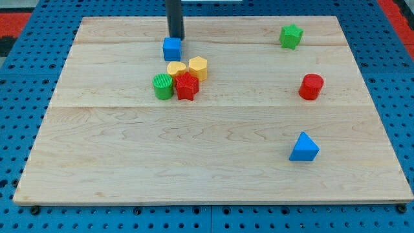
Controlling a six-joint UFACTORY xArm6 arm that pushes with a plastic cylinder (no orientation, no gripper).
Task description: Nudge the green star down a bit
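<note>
Wooden board [213, 162] on a blue pegboard base [19, 77], one camera view. We log the blocks from the view's left to its right. Green cylinder [162, 86] sits leftmost in a tight cluster, touching or nearly touching the red star-like block [187, 86]; behind them lie a yellow block [176, 68], shape unclear, and a yellow hexagonal block [198, 67]. Blue cube [172, 48] stands just above this cluster, and our tip [176, 37] rests at the cube's upper edge, touching it or just beside it; we cannot tell which. We carry no fingers, only the bare rod, so nothing is held. Further right: blue triangular block [303, 147] toward the view's bottom, red cylinder [311, 86] at mid height, and the green star [290, 36] near the top right corner of the board.

Progress, as we judge it: the nudge is not begun. Our tip stands well apart from the green star, on its left. Left to do: travel right, come in above the star, push it a little toward the view's bottom.
</note>
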